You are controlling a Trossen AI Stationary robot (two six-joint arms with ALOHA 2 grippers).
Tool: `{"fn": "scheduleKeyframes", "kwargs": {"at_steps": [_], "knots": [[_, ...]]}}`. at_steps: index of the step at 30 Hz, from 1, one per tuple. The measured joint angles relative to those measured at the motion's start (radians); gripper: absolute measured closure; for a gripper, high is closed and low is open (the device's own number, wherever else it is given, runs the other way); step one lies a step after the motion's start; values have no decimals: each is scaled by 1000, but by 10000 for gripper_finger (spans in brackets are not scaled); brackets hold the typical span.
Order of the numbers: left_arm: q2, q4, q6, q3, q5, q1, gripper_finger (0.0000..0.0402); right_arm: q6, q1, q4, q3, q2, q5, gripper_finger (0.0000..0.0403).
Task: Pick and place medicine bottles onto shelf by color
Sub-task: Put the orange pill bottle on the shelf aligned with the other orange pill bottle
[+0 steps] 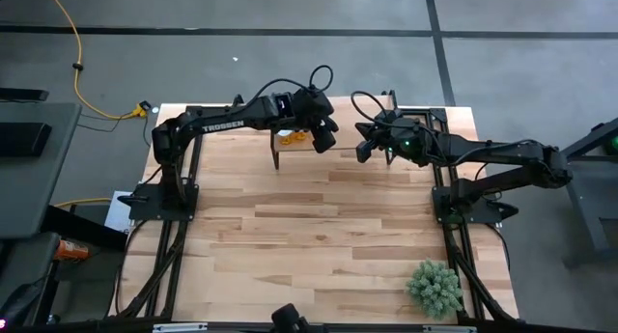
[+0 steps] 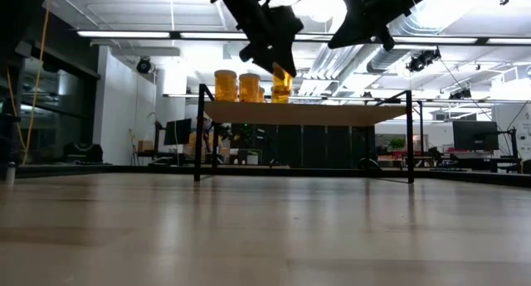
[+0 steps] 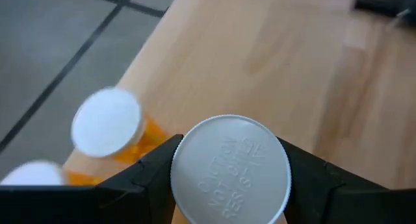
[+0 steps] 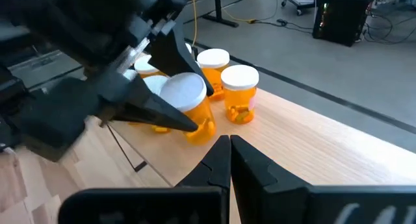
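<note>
Bottle (image 4: pixel 188 107) upright, white cap up, clamped between left gripper (image 4: pixel 172 117) fingers, shelf board (image 4: pixel 312 139) directly beneath, placed bottles (image 4: pixel 237 94) just beside; right gripper (image 4: pixel 229 160) shut, empty, nearby.

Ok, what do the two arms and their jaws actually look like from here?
Both arms are dark, jointed and slim. The left arm carries white TROSSEN lettering along its link, and black cables loop over the wrists. A small green light glows on the right arm near its wrist. The jaws are matte black, angular wedges tapering toward the tips.

About seven bottles (image 4: pixel 237 93), one shelf (image 2: pixel 304 113).
</note>
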Motion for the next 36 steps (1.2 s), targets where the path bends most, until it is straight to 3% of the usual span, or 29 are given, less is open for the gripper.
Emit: {"fn": "scheduleKeyframes", "kwargs": {"at_steps": [5,36], "knots": [[0,1,-16,-22,-62,1,200,14,0,0,0,0,-1,403],[50,21,-87,-24,-112,8,200,8,0,-12,0,0,-2,403]]}}
